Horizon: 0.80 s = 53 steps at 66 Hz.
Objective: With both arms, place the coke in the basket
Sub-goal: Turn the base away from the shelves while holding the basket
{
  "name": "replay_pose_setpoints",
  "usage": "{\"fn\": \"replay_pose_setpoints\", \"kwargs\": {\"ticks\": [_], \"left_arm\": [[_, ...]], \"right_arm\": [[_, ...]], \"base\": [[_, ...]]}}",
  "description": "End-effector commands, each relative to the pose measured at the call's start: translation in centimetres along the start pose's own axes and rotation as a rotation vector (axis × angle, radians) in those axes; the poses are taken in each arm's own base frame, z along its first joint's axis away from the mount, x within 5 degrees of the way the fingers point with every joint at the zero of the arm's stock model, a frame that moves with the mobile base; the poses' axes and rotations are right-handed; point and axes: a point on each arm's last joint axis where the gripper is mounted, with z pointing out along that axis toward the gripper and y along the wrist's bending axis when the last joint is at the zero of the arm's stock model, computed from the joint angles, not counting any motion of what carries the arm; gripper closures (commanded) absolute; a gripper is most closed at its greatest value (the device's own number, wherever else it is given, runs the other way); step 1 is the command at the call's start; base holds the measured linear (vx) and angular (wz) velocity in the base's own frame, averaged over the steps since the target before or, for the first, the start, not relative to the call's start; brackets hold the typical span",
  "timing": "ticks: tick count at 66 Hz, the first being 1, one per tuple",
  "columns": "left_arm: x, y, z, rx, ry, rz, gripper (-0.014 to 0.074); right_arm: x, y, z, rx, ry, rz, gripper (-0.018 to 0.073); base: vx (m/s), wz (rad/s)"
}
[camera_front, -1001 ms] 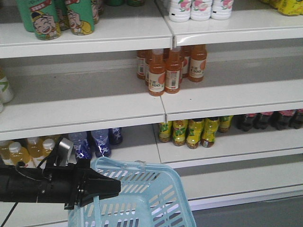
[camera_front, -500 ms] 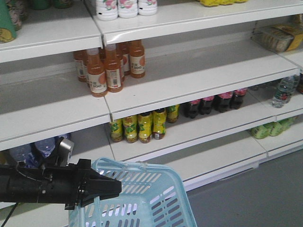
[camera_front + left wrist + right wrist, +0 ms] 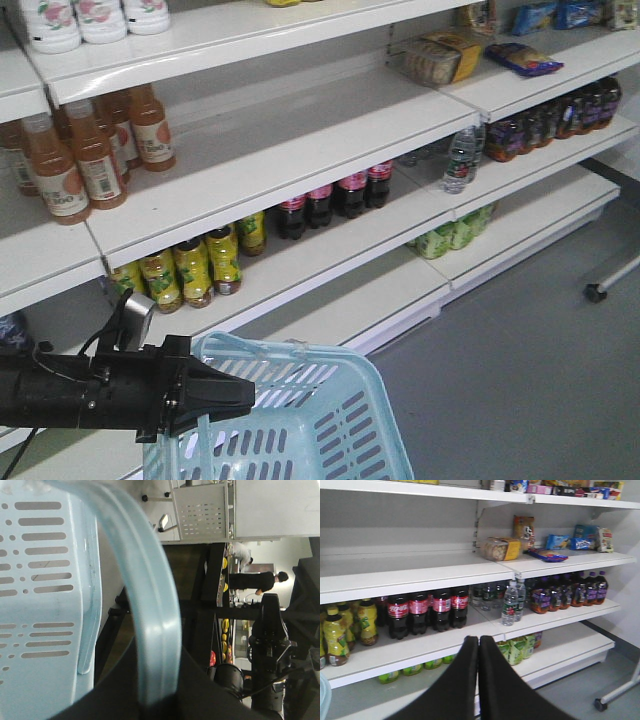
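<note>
Coke shows in the front and right wrist views. The light blue basket [image 3: 300, 425] hangs at the bottom of the front view, in front of the shelves. My left gripper [image 3: 235, 395], black, is shut on the basket's flat blue handle [image 3: 150, 605]; in the left wrist view the handle runs down between the fingers of the left gripper [image 3: 157, 700], with the basket's slotted wall [image 3: 45, 580] to its left. In the right wrist view my right gripper [image 3: 478, 642] is shut with nothing in it, pointing at the shelves.
White shelves [image 3: 300, 140] hold orange drink bottles [image 3: 90, 165], yellow-green bottles [image 3: 190, 265], dark cola bottles with red labels [image 3: 422, 612], a water bottle [image 3: 510, 602] and snack packs [image 3: 500, 547]. Grey floor [image 3: 520, 360] lies to the right, with a caster wheel [image 3: 597, 292] on it.
The shelves have slid left in the front view, bringing the cola bottles, snacks and floor into sight. The left gripper and basket keep the same place in the frame.
</note>
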Motion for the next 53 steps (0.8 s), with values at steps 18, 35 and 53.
{"fn": "replay_pose_setpoints", "kwargs": {"ticks": [18,35,53], "left_arm": [[-0.22,-2.47,-0.41,0.148,-0.032,0.025,0.0603],[-0.22,-2.47,-0.41,0.148,-0.032,0.025,0.0603],[-0.22,-2.47,-0.41,0.148,-0.032,0.025,0.0603]], "right_arm": [[-0.41,0.02,-0.10,0.001,-0.082,-0.014,0.0568],[-0.41,0.02,-0.10,0.001,-0.082,-0.014,0.0568],[-0.41,0.02,-0.10,0.001,-0.082,-0.014,0.0568]], "base": [[-0.05,-0.51],[-0.06,-0.53],[-0.07,-0.49]]}}
